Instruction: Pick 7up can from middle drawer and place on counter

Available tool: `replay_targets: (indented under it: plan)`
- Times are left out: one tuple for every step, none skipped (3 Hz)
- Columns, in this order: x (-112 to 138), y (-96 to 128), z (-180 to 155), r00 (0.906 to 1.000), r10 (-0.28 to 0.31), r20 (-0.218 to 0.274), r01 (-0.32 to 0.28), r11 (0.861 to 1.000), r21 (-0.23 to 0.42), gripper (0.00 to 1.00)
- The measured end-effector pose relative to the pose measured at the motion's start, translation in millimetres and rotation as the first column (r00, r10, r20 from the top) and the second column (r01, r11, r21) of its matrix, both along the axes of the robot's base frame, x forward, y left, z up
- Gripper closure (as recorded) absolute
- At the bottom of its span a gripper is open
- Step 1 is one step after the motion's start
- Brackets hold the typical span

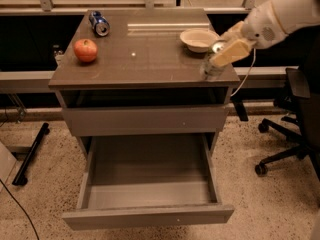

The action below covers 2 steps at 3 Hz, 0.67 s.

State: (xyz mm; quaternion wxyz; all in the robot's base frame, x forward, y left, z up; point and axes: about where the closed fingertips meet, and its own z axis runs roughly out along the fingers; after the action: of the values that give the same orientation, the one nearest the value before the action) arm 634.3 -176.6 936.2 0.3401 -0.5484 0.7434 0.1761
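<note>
My gripper [218,63] reaches in from the upper right and is shut on the 7up can [211,70]. It holds the can upright at the front right corner of the counter [140,54]; I cannot tell whether the can's base rests on the counter surface. The cream fingers [231,53] cover the can's upper part. The middle drawer [150,215] is pulled wide open below, and no can shows on its grey floor.
On the counter are a white bowl [199,38] just behind the gripper, a red apple [86,50] at the left, and a blue can [99,23] lying at the back left. An office chair [292,129] stands to the right of the cabinet.
</note>
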Motion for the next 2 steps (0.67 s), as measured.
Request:
replay_targets:
  plan:
    - [14,37,17,0.9976,0.053,0.045,-0.053,0.999,-0.001,1.0]
    - [32,71,16,0.9946,0.092,0.047,-0.092,0.996,-0.01,1.0]
